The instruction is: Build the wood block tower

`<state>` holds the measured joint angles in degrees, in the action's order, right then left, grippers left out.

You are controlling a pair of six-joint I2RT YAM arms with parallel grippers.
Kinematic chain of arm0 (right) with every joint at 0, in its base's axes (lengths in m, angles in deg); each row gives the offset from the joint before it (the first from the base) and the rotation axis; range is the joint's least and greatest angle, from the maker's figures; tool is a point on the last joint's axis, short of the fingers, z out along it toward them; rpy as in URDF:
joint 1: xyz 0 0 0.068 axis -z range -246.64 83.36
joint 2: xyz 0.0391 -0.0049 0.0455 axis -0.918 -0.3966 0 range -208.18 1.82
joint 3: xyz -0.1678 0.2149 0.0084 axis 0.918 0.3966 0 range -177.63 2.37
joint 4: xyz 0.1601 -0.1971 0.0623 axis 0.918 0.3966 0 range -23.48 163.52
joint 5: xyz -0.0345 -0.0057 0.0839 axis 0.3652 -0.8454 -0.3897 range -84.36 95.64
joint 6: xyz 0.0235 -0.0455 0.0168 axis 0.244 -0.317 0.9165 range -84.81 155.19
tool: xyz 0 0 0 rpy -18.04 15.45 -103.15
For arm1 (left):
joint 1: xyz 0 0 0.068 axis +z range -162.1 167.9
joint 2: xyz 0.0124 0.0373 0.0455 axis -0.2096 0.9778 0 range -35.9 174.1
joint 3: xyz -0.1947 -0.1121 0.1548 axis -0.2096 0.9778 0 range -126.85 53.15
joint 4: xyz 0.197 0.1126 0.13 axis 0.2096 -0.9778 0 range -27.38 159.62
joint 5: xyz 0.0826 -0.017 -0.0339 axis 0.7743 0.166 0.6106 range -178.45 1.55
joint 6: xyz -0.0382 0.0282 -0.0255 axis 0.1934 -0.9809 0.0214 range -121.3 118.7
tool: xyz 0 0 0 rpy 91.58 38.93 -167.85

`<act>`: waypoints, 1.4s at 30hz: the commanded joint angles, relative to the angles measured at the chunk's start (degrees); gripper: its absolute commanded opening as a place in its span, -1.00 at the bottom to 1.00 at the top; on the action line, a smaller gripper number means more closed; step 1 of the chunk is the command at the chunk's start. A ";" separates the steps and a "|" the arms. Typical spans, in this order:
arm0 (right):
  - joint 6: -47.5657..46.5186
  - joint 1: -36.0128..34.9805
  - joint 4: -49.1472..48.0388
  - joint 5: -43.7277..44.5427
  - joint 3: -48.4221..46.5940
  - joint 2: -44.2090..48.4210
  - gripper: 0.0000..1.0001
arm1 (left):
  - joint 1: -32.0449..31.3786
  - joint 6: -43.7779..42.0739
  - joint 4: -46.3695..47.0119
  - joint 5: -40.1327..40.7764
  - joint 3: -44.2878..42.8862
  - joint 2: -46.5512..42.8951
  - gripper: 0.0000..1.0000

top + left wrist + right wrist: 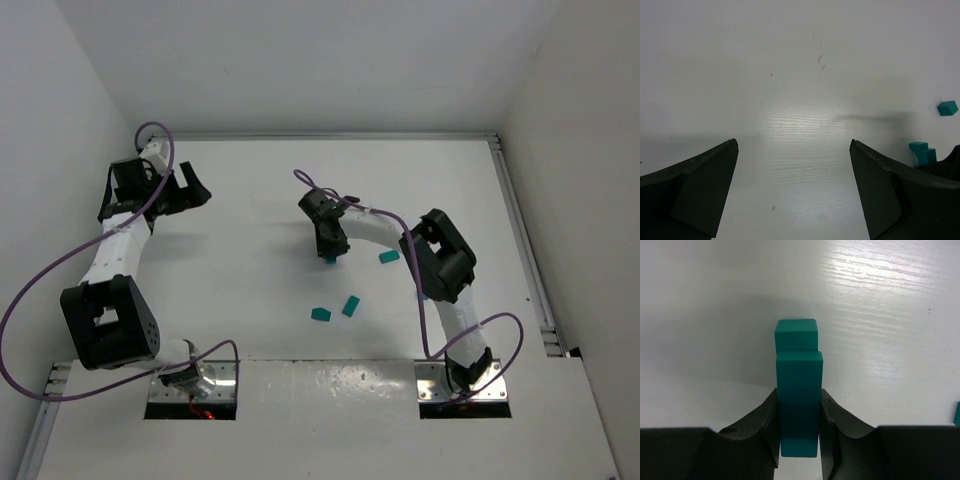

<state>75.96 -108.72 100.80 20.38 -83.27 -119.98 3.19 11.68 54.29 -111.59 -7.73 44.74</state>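
My right gripper (799, 390) is shut on a teal-green bar block (799, 375). This block stands against a second teal block (796, 333) just beyond it, slightly offset, and the two form a short tower. In the top view the right gripper (328, 243) is at the table's middle, with teal (329, 260) showing under it. Three loose wood blocks lie near it: one to the right (389, 257) and two in front (350, 306) (320, 314). My left gripper (188, 190) is open and empty at the far left, well away from the blocks. Its wrist view (792, 190) shows bare table between the fingers.
In the left wrist view a small teal block (947, 107) and a stepped teal shape (923, 152) show at the right edge, partly behind my finger. White walls (300, 60) close the table at the back and both sides. A rail (520, 230) runs along the right edge.
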 commanded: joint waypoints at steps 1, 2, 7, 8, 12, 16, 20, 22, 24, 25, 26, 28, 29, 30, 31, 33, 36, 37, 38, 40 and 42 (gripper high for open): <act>5.10 0.34 1.84 -0.24 -0.75 -0.81 -0.94 | -0.61 0.74 1.80 -1.12 0.24 -1.54 0.99; 4.84 0.34 1.84 -0.33 -0.75 -0.98 -0.94 | -0.61 0.74 1.80 -1.64 0.24 -1.54 0.99; 5.81 0.86 1.84 -2.26 -0.75 -1.25 -0.89 | -0.61 0.74 1.80 -1.65 0.24 -1.54 0.99; 5.89 1.04 1.67 -2.87 -0.92 -1.16 -0.89 | -0.61 0.74 1.80 -1.65 0.24 -1.54 0.99; 6.42 0.86 1.75 -4.10 -1.28 -1.51 -0.86 | -0.61 0.74 1.80 -1.65 0.24 -1.54 0.99; 6.42 0.95 1.66 -5.69 -1.45 -1.86 -0.72 | -0.61 0.74 1.80 -2.17 -0.29 -1.01 0.99; 5.46 1.04 1.14 -6.22 -1.28 -2.21 -0.39 | -0.61 0.74 1.80 -2.18 -0.29 -1.01 0.99; 5.37 1.13 1.14 -6.04 -1.10 -2.22 -0.30 | -0.61 0.74 1.80 -2.18 -0.29 -1.01 0.99; 5.37 1.13 1.05 -6.22 -1.10 -2.13 -0.18 | -0.61 0.74 1.80 -2.18 -0.29 -1.01 0.99; 5.46 1.22 1.14 -6.22 -1.01 -2.13 -0.14 | -0.61 0.74 1.80 -2.18 -0.29 -1.01 0.99; 5.37 1.04 1.22 -6.22 -1.10 -2.21 -0.08 | -0.61 0.74 1.80 -2.18 -0.29 -1.01 0.99; 5.46 1.13 1.31 -5.87 -1.19 -2.30 0.02 | -0.61 0.74 1.80 -2.18 -0.29 -0.49 0.99; 5.46 1.22 1.31 -5.78 -1.36 -2.48 0.05 | -0.61 0.74 1.80 -2.18 -0.29 -0.48 0.99; 5.46 1.13 1.49 -5.78 -1.28 -2.39 0.08 | -0.61 0.74 1.80 -2.18 -0.29 -0.48 0.99; 5.37 1.22 1.40 -5.95 -1.28 -2.39 0.14 | -0.61 0.74 1.80 -2.18 -0.29 -0.48 0.99; 4.84 1.21 1.49 -6.04 -1.28 -2.39 0.17 | -0.61 0.74 1.80 -2.18 -0.29 -0.48 0.99; 4.14 1.04 0.44 -6.04 -0.58 -1.78 0.27 | -0.61 0.74 1.80 -2.18 -0.29 -0.48 0.99; 3.96 1.21 0.43 -5.52 -0.57 -1.60 0.34 | -0.61 0.74 1.80 -2.18 -0.29 -0.48 0.99; 3.61 1.04 0.35 -5.25 -0.23 -1.43 0.37 | -0.61 0.74 1.80 -2.70 -0.29 -0.48 0.99; 3.61 1.04 0.17 -5.25 0.22 -0.73 0.46 | -0.61 0.74 1.80 -2.70 -0.29 -0.48 0.99; 2.82 0.95 -0.35 -5.08 1.00 0.06 0.49 | -0.61 0.74 1.80 -2.70 -0.29 -0.48 0.99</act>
<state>79.77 -107.69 100.40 14.52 -84.06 -120.89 3.19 11.70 54.31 -113.14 -7.69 44.74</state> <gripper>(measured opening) 0.740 0.995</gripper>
